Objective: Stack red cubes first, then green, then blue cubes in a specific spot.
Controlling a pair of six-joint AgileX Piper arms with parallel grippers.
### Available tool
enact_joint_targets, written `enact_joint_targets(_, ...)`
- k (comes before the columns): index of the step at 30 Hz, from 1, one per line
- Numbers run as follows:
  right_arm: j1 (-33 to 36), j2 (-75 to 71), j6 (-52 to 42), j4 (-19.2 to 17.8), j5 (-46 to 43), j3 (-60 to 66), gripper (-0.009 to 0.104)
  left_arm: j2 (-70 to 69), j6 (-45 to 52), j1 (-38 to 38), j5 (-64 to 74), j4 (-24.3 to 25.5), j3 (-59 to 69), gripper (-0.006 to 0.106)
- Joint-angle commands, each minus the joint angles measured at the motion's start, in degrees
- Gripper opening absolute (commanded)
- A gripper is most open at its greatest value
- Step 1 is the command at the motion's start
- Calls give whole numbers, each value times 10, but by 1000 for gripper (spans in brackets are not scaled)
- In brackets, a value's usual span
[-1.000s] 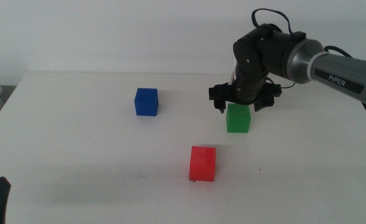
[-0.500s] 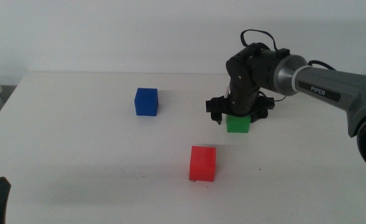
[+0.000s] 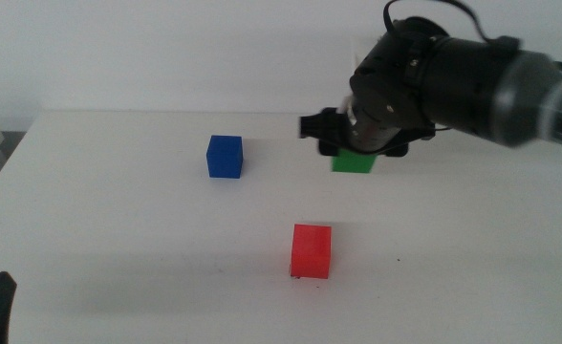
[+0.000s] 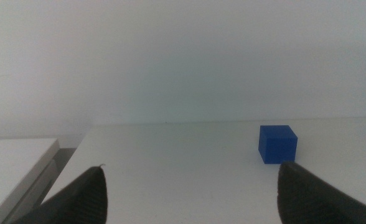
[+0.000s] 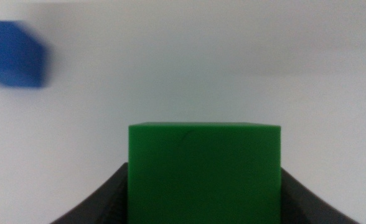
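Green cube (image 3: 355, 163) hangs clamped in right gripper (image 3: 357, 153) jaws, apart from red cube (image 3: 311, 251); left jaws apart.

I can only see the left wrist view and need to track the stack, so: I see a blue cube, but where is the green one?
Observer: The green cube sits between the jaws of the right gripper, shut on it.
Operator: Is it off the table?
Observer: It appears lifted; the middle view shows it up under the gripper, beyond the red cube.
Operator: Is anything on the red cube yet?
Observer: No, its top is bare and it stands alone on the white table.
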Motion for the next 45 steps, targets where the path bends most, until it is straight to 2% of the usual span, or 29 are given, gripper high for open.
enact_joint_targets(1, 44, -41, 53, -25, 14, 27, 2, -2, 0, 1, -8, 0, 0, 94)
enact_joint_targets(5, 100, -41, 100, -39, 52, 16, 2, -2, 0, 1, -8, 0, 0, 94)
enact_joint_targets(9, 122, -17, 134, -37, 80, 7, 2, -2, 0, 1, -8, 0, 0, 94)
enact_joint_targets(18, 124, 29, 152, -20, 91, 7, 2, -2, 0, 1, -8, 0, 0, 94)
enact_joint_targets(45, 125, 65, 145, -2, 75, 7, 2, -2, 0, 1, -8, 0, 0, 94)
